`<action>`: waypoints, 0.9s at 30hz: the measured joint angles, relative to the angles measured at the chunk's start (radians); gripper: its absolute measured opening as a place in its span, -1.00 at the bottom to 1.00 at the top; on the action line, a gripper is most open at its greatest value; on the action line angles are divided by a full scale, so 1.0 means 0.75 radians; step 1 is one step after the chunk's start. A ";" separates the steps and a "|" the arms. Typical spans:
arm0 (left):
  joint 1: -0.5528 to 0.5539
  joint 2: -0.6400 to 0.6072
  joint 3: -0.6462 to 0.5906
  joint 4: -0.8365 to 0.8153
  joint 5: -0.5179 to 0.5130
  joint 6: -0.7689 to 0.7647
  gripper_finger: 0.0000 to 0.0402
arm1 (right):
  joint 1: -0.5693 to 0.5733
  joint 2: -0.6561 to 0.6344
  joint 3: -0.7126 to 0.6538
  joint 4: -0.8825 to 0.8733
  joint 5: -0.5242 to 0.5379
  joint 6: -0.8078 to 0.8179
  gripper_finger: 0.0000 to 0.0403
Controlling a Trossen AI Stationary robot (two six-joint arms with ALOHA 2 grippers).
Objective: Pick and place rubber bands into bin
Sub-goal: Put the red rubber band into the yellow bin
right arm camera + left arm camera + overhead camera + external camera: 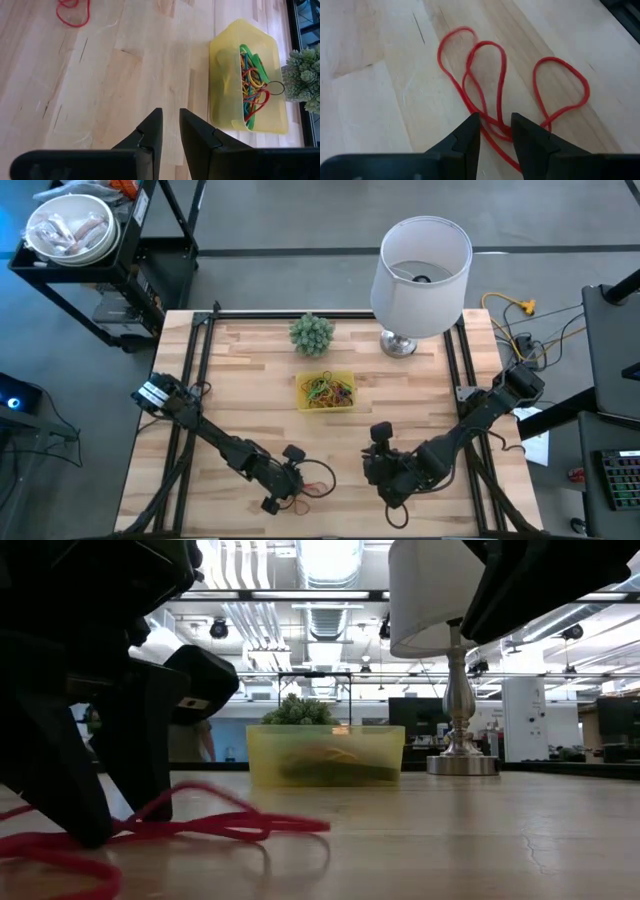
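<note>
Light butcher-block table [250, 370], pale wood planks with visible grain and seams, sitting in what looks like an open lab with ducts and strip lights overhead in the low view.

The bin [326, 391] is one small, shallow yellow plastic tray, translucent, dead centre of the high view. It's got a tangle of rubber bands in the bin [251, 82], green, red, yellow, orange and blue all knotted up, too jumbled to count. Out on the wood at the lower middle of the high view lie the loose red bands [495, 85]: the left wrist view shows three thin floppy loops, overlapping where they meet, so I can't say if that's three bands or fewer twisted ones.

The left gripper [495, 131] is right down on them, its two dark wedge fingers a narrow gap apart with red strands running between the tips. Not a pinch yet, though any contact is hidden. The right gripper [170, 131] hangs over bare wood at lower centre-right of the high view, fingers nearly together with nothing between them.

Further out: one little spiky green plant [311, 334] just behind the bin, one lamp [421, 265] with a white fabric shade on a shiny metal base to the upper right, a stack of white bowls on a black cart in the upper left corner, its contents hard to make out.
</note>
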 joint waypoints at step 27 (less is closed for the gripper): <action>0.002 -0.080 -0.002 -0.251 -0.052 -0.033 -0.97 | 0.000 0.000 -0.002 0.001 -0.001 0.023 -0.71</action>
